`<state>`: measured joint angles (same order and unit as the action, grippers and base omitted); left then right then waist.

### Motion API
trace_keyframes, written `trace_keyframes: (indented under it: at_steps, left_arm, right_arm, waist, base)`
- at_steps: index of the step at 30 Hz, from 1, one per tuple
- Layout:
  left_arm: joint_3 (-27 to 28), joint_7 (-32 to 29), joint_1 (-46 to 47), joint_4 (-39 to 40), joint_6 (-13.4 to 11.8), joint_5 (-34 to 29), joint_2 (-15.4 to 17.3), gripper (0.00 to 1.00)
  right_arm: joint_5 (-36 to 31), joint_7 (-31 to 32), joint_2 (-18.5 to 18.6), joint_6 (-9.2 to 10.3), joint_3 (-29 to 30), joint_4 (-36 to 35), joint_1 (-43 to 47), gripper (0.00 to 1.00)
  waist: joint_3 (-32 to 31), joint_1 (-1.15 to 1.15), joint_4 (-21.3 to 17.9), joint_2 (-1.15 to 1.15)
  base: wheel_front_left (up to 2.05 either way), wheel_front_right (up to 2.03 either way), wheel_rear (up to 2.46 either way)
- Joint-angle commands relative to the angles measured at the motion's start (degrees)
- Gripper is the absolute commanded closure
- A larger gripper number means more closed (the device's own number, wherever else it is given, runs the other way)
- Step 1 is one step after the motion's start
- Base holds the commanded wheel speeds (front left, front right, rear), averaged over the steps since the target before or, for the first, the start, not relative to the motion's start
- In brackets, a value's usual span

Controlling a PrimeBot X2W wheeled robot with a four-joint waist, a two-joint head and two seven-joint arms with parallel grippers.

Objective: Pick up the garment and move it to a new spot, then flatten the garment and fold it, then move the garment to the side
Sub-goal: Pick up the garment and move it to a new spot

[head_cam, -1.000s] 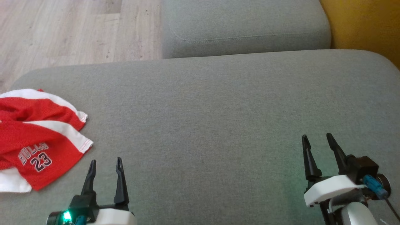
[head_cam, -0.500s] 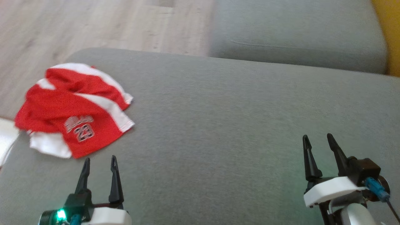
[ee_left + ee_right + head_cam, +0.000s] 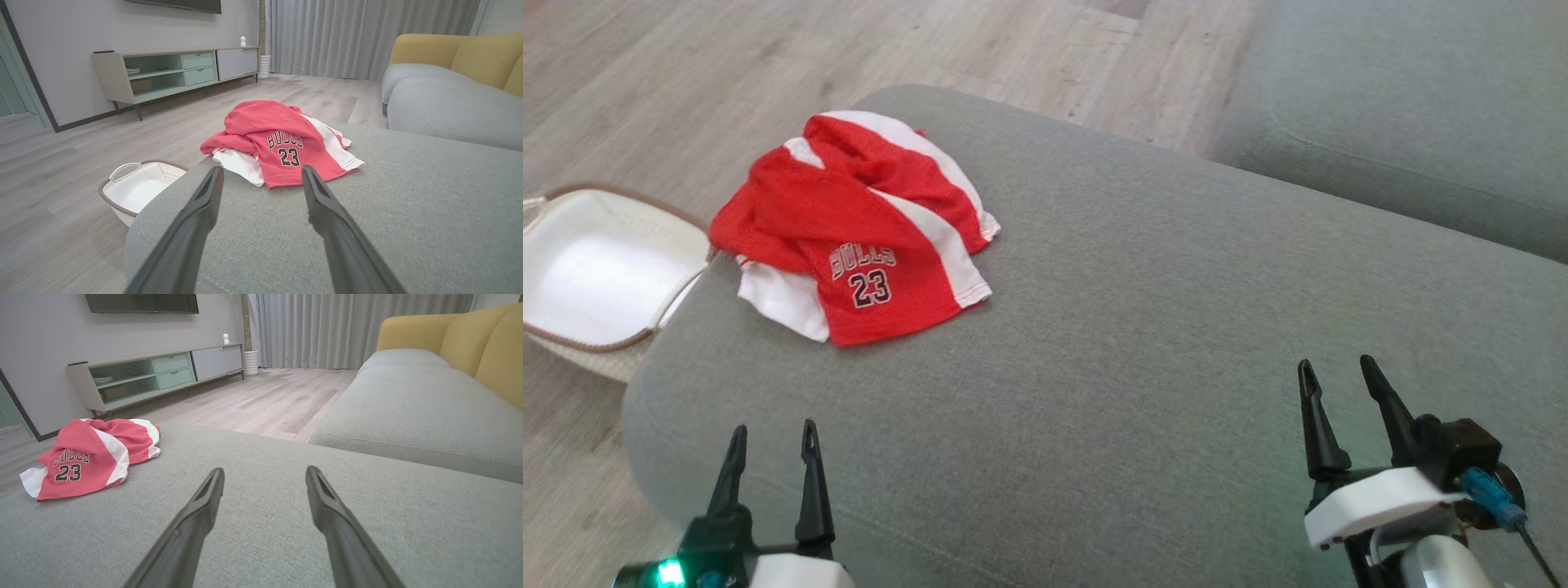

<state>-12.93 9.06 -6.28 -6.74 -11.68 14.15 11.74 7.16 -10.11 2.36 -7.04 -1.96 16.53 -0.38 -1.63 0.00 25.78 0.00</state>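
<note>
The garment (image 3: 858, 229) is a crumpled red and white piece printed "BULLS 23", lying on the left end of the grey cushion (image 3: 1143, 343). In the left wrist view the garment (image 3: 282, 143) lies just ahead of the fingers; in the right wrist view the garment (image 3: 90, 457) sits far off to the left. My left gripper (image 3: 772, 441) hovers open near the cushion's front left, short of the garment, with nothing between its fingers. My right gripper (image 3: 1339, 380) stands open and empty over the cushion's right part.
A white basket (image 3: 596, 269) with a brown rim stands on the wooden floor (image 3: 686, 73) just left of the cushion's end. A second grey seat cushion (image 3: 1413, 114) lies at the back right. A low TV cabinet (image 3: 175, 71) and curtains stand across the room.
The head camera has swung left, so the garment now shows nearer the middle and the basket has come into view. Both grippers stay open and have swung along with the camera.
</note>
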Motion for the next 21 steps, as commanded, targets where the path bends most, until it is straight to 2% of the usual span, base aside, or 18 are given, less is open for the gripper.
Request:
trace_keyframes:
  at_steps: [1,10,14,17,21]
  left_arm:
    - [1.9,0.0,1.8,2.3,-0.3,0.1,0.7,0.00]
    - [1.8,-0.1,1.6,2.6,-0.7,0.4,0.8,0.00]
    - [2.0,-1.2,2.4,3.7,0.1,2.1,0.5,0.00]
    - [2.4,-5.0,4.8,6.8,1.1,4.2,0.9,0.00]
    - [3.7,-13.0,10.6,11.1,2.7,6.9,3.4,0.00]
  right_arm:
    - [0.4,-0.7,0.5,-0.45,-1.5,-1.5,-1.9,0.00]
    - [0.1,-0.6,0.5,-0.45,-1.7,-1.2,-2.1,0.00]
    - [0.3,-0.6,0.5,-0.45,-1.8,-1.2,-1.9,0.00]
    - [0.3,-0.6,0.5,-0.45,-1.8,-1.5,-1.9,0.00]
    - [0.0,-0.4,0.5,-0.45,-1.7,-2.4,-2.2,0.00]
  waist:
    - [0.0,0.00,0.6,0.00]
    - [0.1,0.00,0.3,0.00]
    - [0.1,0.00,-0.2,0.00]
    - [0.6,0.00,-0.5,0.00]
    - [2.2,0.00,-1.0,0.00]
  base:
    - [0.00,0.00,0.00]
    - [0.00,0.00,0.00]
    - [0.00,0.00,0.00]
    - [0.00,0.00,0.00]
    - [0.00,0.00,0.00]
